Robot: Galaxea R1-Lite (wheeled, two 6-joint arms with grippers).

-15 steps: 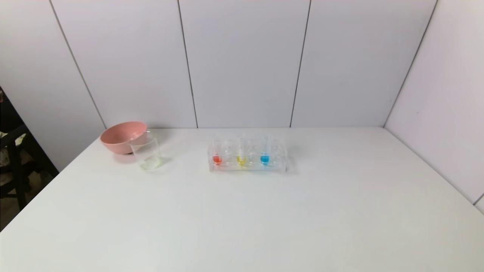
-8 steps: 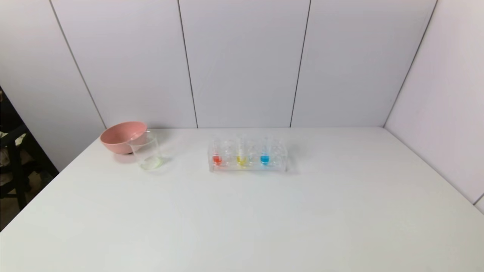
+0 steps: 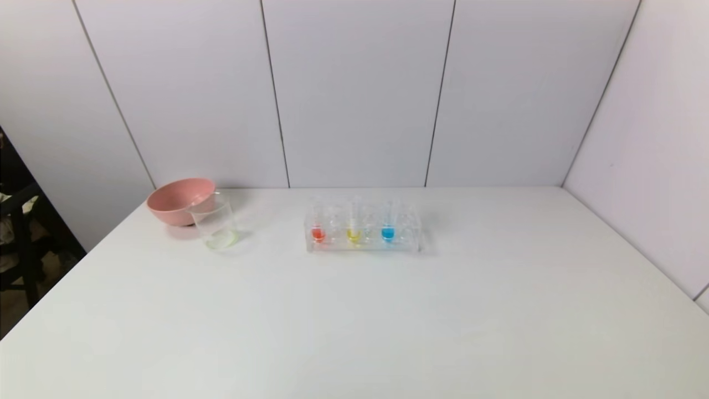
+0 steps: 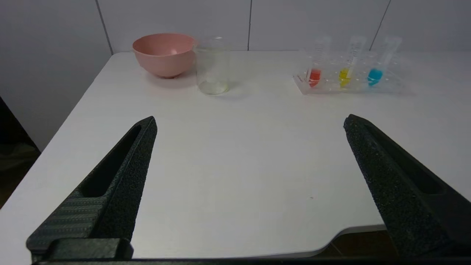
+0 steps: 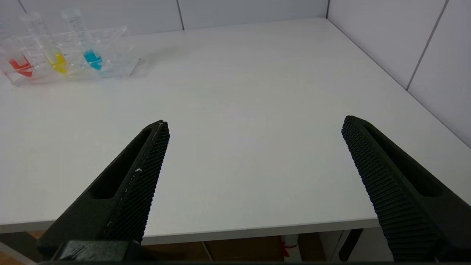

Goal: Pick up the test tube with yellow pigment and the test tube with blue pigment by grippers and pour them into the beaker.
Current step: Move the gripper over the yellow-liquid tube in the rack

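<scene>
Nothing on the bench has moved since earlier: yellow tube (image 3: 354, 226) and blue tube (image 3: 388, 224) stand racked mid-bench toward the back edge, beaker (image 3: 215, 224) near the back-left corner, left pincer (image 4: 250, 123) and right pincer (image 5: 254, 125) spread apart at the front edge, grasping not begun.

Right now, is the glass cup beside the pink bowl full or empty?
Almost empty. The beaker stands upright and looks clear down its walls, with only a faint yellowish film at its bottom. It stands beside the pink bowl.

Left claw (image 4: 250, 121), right claw (image 5: 254, 125) agape
</scene>
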